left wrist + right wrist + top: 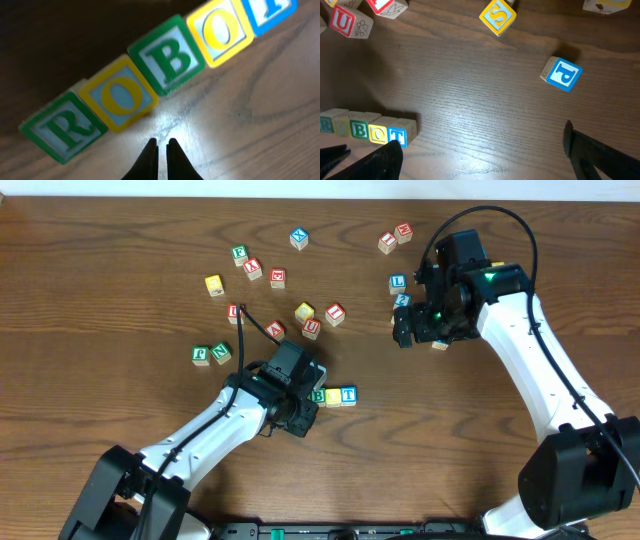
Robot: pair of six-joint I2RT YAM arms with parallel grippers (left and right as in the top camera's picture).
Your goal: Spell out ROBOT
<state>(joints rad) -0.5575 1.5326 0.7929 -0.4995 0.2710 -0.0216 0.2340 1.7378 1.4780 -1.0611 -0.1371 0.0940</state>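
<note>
Letters in one touching row on table (250, 125): R cube (65, 127), first yellow O cube (118, 99), B cube (169, 60), second yellow O cube (220, 32), T cube (267, 10). Reads ROBOT; spelling judged complete, nothing left to place. Left gripper (162, 150) just before row, jaws pinched together, empty. Right gripper (480, 155) well apart, jaws wide, empty, near P cube (562, 74).

Hides R cube (64, 127) and first O cube (119, 98) beneath left jaws overhead; crops T cube (267, 11) beyond them in wrist view.
</note>
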